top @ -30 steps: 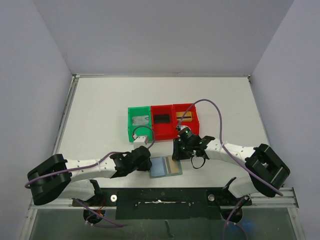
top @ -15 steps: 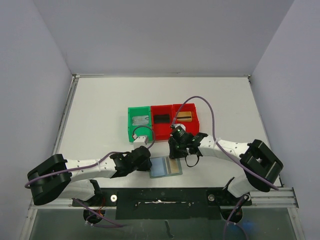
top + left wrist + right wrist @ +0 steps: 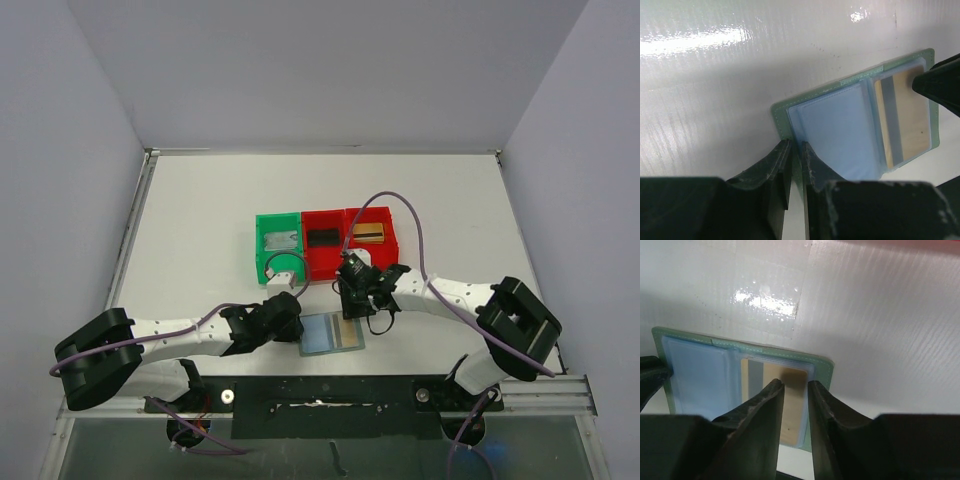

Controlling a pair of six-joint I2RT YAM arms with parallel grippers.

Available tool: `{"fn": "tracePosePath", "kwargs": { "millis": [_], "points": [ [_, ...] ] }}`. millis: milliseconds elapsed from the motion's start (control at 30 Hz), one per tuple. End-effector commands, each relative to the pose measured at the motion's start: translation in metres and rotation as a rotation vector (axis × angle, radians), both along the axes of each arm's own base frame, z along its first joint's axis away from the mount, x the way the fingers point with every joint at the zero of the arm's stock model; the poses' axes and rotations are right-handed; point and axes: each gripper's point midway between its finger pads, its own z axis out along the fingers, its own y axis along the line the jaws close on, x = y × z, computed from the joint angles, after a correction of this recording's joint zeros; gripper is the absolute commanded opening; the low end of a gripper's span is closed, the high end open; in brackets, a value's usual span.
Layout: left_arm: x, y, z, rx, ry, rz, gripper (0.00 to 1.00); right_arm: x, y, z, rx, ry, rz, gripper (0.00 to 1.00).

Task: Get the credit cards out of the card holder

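Observation:
The card holder (image 3: 322,334) lies open near the table's front edge, with a green rim and pale blue pockets. My left gripper (image 3: 298,330) is shut on its left edge; in the left wrist view the jaws (image 3: 796,147) pinch the rim of the card holder (image 3: 840,125). A gold credit card with a grey stripe (image 3: 907,120) sits in the right pocket. My right gripper (image 3: 347,310) hovers over that pocket, jaws a little apart and empty. In the right wrist view the gripper (image 3: 796,385) frames the gold card (image 3: 792,415) in the holder (image 3: 700,375).
Three open bins stand just behind the holder: a green bin (image 3: 262,250) with a silver-grey card (image 3: 281,240), a red bin (image 3: 325,262) with a black card (image 3: 323,238), and a red bin (image 3: 392,238) with a gold card (image 3: 369,234). The right arm's purple cable (image 3: 400,200) arches over the bins.
My right gripper has turned a little over the holder's right pocket. The left gripper and the holder have not moved.

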Motion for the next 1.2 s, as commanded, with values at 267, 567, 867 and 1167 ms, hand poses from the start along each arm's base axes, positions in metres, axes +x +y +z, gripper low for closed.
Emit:
{"fn": "tracePosePath", "kwargs": {
  "millis": [267,567,867,1167],
  "points": [
    [0.001,-0.009,0.010,-0.023,-0.007,-0.021,0.11,0.010,0.008,0.022,0.019,-0.068,-0.009,0.08],
    [0.002,-0.010,0.011,-0.017,-0.008,-0.023,0.11,0.006,0.006,0.018,0.025,-0.057,-0.001,0.34],
    [0.002,-0.011,0.011,-0.014,-0.006,-0.029,0.11,0.003,0.012,0.001,-0.001,-0.003,0.036,0.22],
    [0.003,-0.013,0.011,-0.009,-0.008,-0.031,0.11,0.010,0.011,0.029,0.043,-0.083,0.012,0.02]
  ]
}}
